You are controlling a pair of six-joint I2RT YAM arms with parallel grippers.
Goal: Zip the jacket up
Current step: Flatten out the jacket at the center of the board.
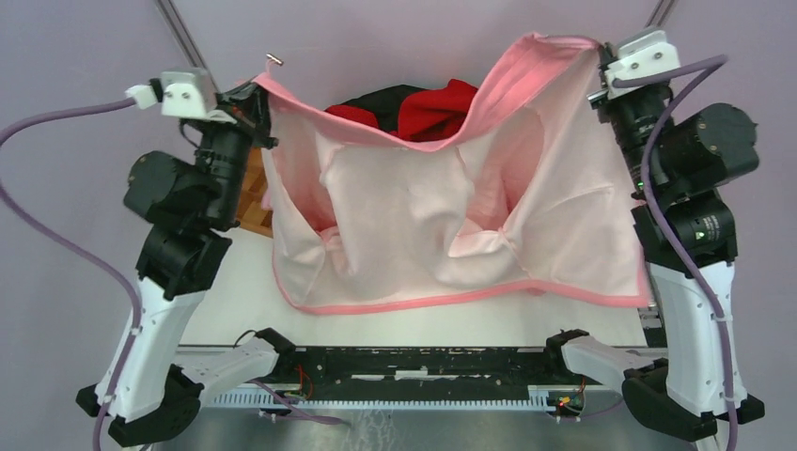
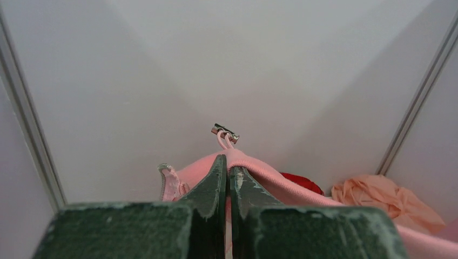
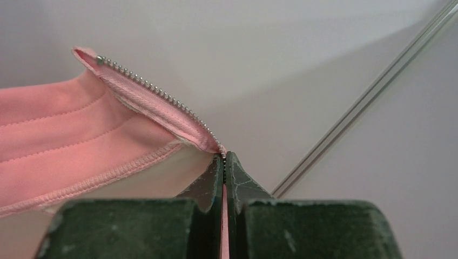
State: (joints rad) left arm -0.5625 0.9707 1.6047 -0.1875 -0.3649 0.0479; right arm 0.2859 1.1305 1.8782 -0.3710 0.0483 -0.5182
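Holding the jacket (image 1: 423,216) spread — left gripper (image 2: 227,162) and right gripper (image 3: 224,157) clamped on its edges.
Next I join the zipper (image 3: 156,91) ends, probably at left.

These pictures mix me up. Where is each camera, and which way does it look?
Top: above and behind the arms, looking down at the jacket held up between them; both arms show.
Left wrist: on the left arm, facing past the left gripper to the pull.
Right wrist: on the right arm, facing past the right gripper to zipper teeth.
Top and left wrist both show the pull.
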